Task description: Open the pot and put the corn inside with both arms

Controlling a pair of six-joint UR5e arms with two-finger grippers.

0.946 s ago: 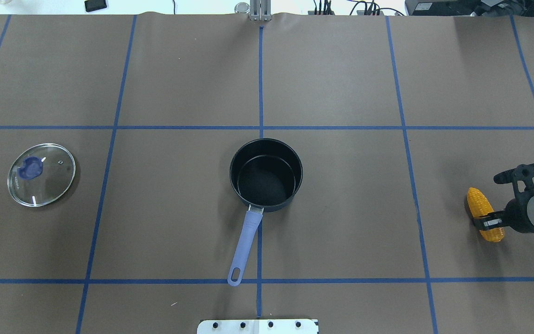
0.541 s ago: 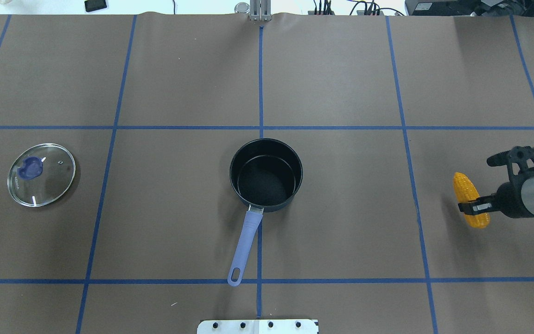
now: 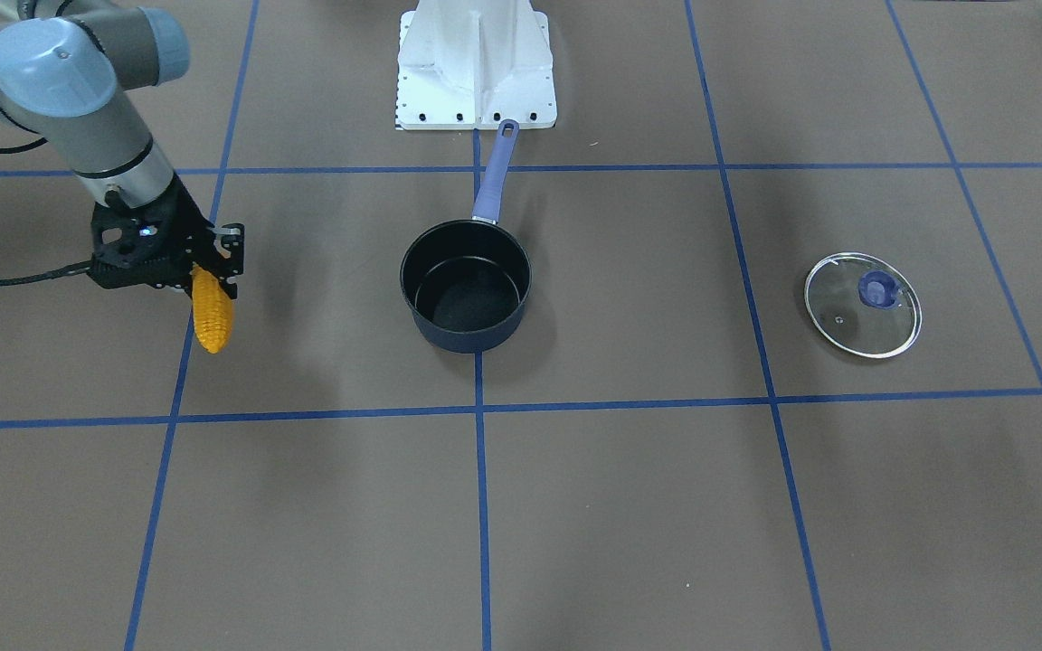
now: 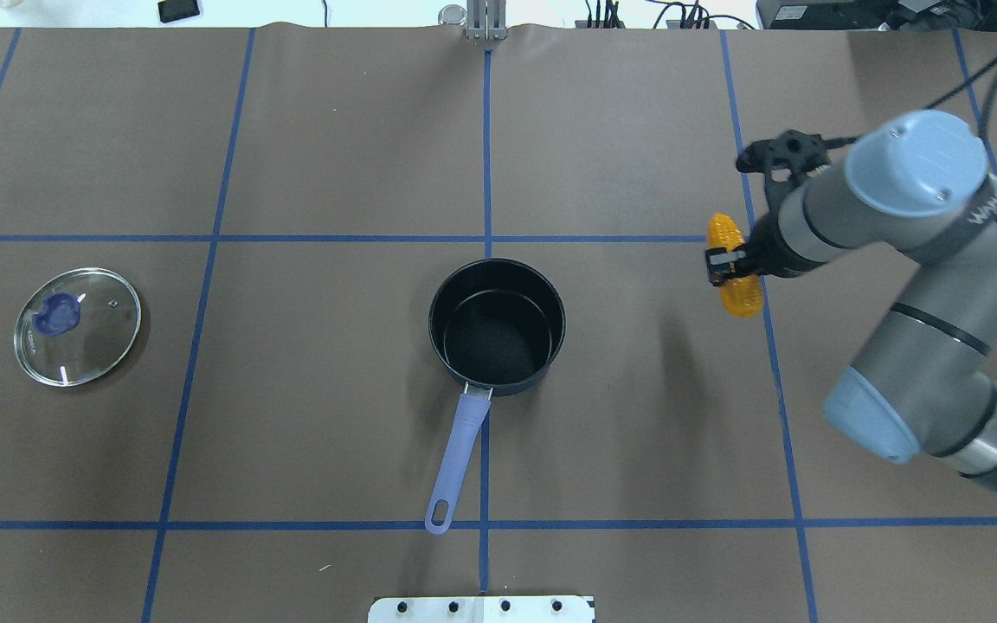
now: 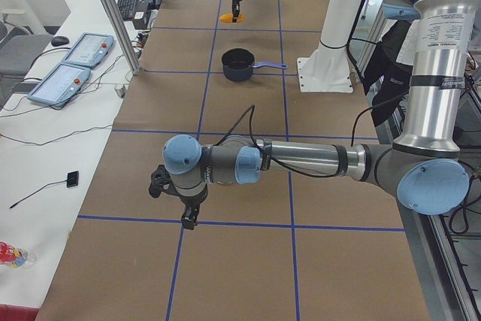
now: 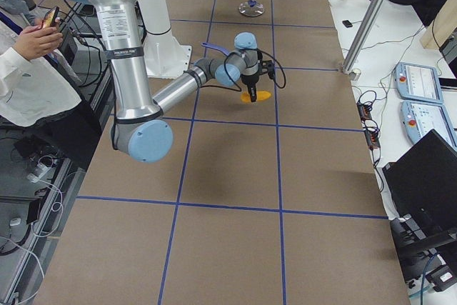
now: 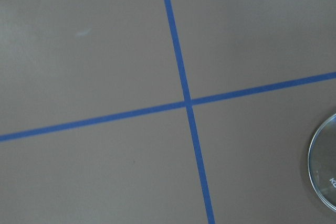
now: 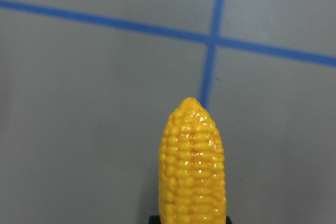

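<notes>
Corn (image 4: 742, 296) tight in right pincer (image 4: 728, 262)

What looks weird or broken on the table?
Nothing stands out. The pot stands upright and empty. Its glass lid lies flat off to one side with no crack that shows. The corn is held clear of the table in the right gripper. Nothing is spilled.

Lidless navy pot (image 4: 497, 324) upright mid-table, yellow corn (image 4: 741, 294) gripped in right claw (image 4: 726, 261), well apart
</notes>
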